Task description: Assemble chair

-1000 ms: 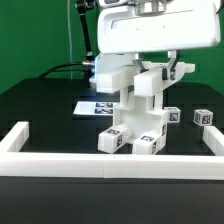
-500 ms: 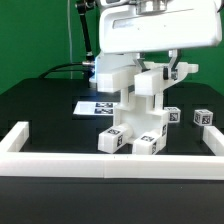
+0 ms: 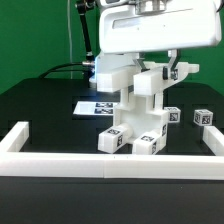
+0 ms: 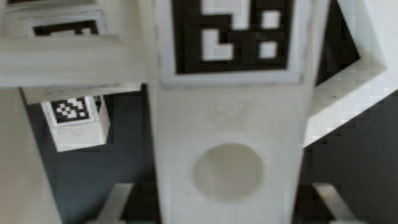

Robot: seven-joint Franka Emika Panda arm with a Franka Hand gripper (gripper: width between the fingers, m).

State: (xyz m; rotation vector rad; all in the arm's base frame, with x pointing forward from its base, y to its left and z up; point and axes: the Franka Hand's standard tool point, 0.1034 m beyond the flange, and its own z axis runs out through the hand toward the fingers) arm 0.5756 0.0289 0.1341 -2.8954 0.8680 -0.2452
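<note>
While the chair point(image 3: 138, 125) stands on the black table point(image 3: 40, 100), gripper point(image 3: 150, 80) closed on its top piece.

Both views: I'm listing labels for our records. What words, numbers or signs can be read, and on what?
No words, brands or numbers can be read in either view.
Only black-and-white square tags on the chair, on the small blocks and on the marker board: patterns, not text.

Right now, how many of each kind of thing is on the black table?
joined chair parts: 1
small tagged blocks: 2
marker board: 1
border rail: 1
Total: 5
</note>
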